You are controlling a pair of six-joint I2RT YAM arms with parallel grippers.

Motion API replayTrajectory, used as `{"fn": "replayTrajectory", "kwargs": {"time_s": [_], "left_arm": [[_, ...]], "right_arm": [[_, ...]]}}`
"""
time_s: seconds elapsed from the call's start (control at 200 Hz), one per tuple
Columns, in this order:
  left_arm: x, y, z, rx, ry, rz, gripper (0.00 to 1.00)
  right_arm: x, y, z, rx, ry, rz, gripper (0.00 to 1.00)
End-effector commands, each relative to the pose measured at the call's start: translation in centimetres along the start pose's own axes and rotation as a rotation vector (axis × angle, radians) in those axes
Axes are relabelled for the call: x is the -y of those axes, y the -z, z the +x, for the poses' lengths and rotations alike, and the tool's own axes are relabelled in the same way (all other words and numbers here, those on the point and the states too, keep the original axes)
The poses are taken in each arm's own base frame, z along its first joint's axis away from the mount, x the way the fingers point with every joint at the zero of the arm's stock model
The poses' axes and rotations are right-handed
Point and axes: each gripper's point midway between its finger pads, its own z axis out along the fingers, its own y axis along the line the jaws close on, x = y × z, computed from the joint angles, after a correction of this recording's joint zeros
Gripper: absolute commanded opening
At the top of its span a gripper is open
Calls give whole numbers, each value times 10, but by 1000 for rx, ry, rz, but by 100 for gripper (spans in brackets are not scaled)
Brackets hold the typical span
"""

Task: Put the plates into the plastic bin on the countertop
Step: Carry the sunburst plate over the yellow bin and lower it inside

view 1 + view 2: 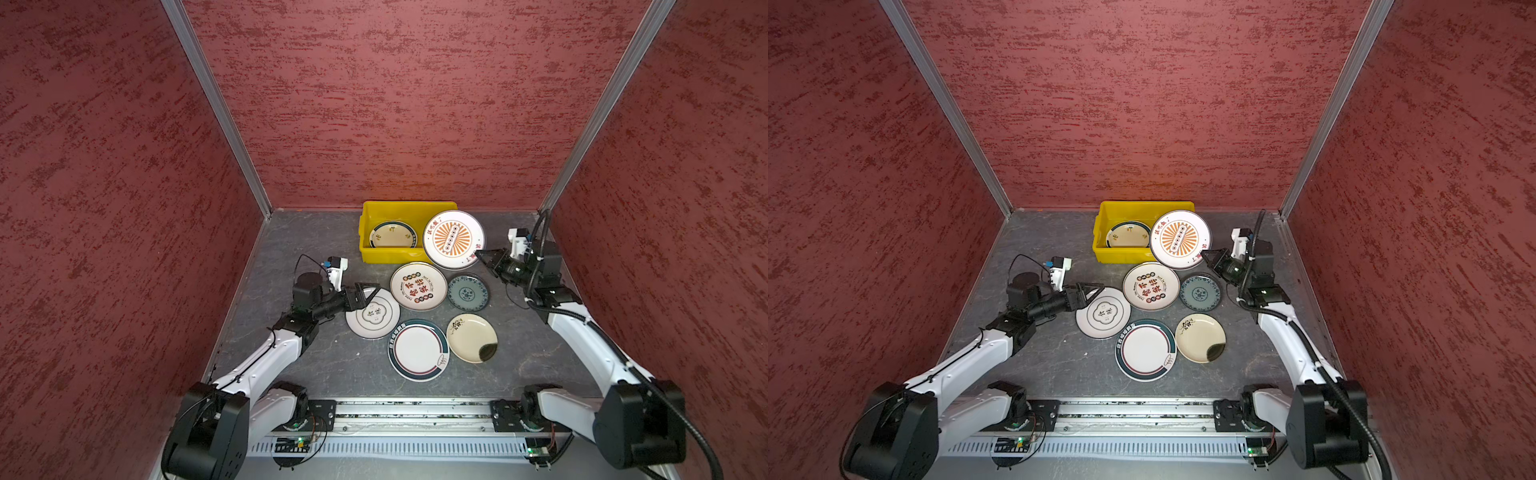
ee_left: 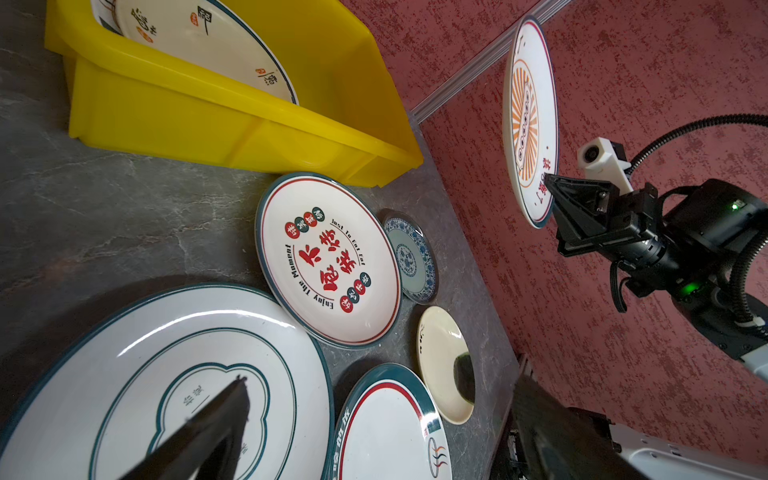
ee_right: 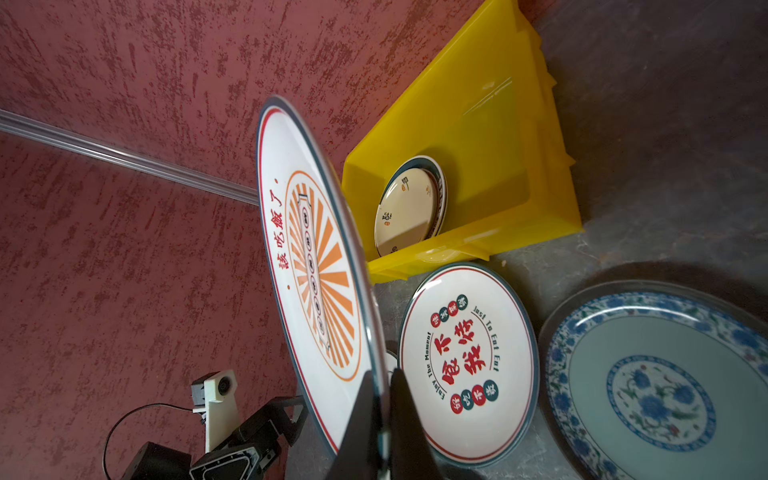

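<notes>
The right tool [image 1: 478, 255] is clenched on the rim of the sunburst plate [image 1: 452, 237], held aloft and tilted. In both top views the plate overlaps the three-o'clock end of the plastic bin [image 1: 368, 216]. The bin's free floor lies at about ten o'clock from this nearer tool. The left tool [image 1: 371, 296], spread wide and empty, hovers over the quatrefoil plate [image 1: 374, 322] on the worktop [image 1: 299, 249].

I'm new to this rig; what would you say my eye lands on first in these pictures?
The orange sunburst plate, pinched at its rim by the right gripper and held in the air near the yellow bin, stands out first. Next is the open left gripper poised over the white clover-outline plate, one of five lying on the countertop in front of the bin.
</notes>
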Motion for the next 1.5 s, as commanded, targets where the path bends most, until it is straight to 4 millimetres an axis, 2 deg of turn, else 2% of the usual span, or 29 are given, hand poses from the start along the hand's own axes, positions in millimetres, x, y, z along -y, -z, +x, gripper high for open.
{"fn": "replayTrajectory", "kwargs": {"time_s": [0.0, 0.135, 0.18, 0.401, 0.701, 0.872, 1.493], "left_arm": [[11, 1, -12, 28, -61, 17, 100], [10, 4, -13, 36, -84, -3, 99], [9, 5, -14, 43, -90, -14, 99], [7, 7, -15, 55, -103, -34, 99], [10, 8, -15, 57, -108, -30, 99], [11, 11, -16, 64, -116, -39, 99], [10, 11, -16, 62, -120, -51, 99]], "right_arm": [[-16, -20, -20, 13, 73, -10, 0], [-18, -51, -26, -24, 96, 14, 0], [-8, -67, -24, -45, 82, 35, 0], [-1, -117, -19, -112, 84, 51, 0], [1, -169, -20, -130, 45, 22, 0], [6, -198, -12, -164, 42, 47, 0], [30, -260, 16, -241, 51, 121, 0]]}}
